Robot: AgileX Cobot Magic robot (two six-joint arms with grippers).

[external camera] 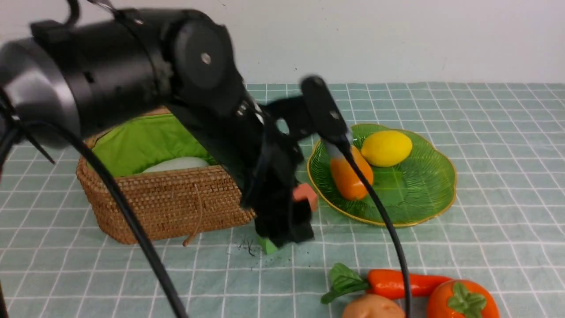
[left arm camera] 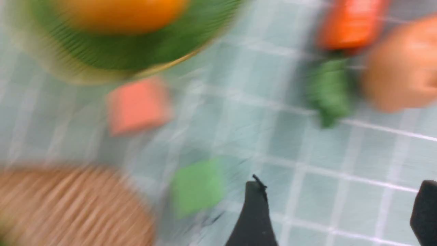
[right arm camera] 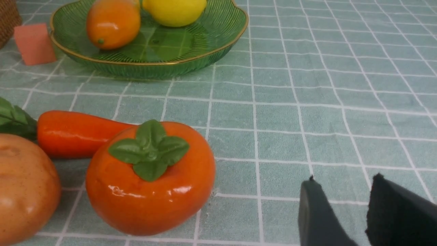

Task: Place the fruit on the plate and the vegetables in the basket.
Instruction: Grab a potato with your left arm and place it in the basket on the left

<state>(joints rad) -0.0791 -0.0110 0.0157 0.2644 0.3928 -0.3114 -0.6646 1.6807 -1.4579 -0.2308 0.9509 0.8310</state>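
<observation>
The lemon (external camera: 386,148) and mango (external camera: 353,176) lie on the green plate (external camera: 415,194). The radish (external camera: 176,164) lies in the wicker basket (external camera: 167,198). The carrot (external camera: 406,282), potato (external camera: 373,309) and persimmon (external camera: 461,300) lie on the cloth at the front right. My left gripper (external camera: 284,236) hangs well above the table between basket and plate. In its blurred wrist view it (left arm camera: 341,191) is wide open and empty over bare cloth. My right gripper (right arm camera: 343,181) has its jaws slightly apart and empty, low beside the persimmon (right arm camera: 150,191). It is out of the front view.
A small green cube (external camera: 266,245) sits right under my left gripper, by the basket's front corner. A salmon-pink cube (external camera: 305,195) sits between basket and plate. My left arm and its cables cover much of the front view's left. A checked green cloth covers the table.
</observation>
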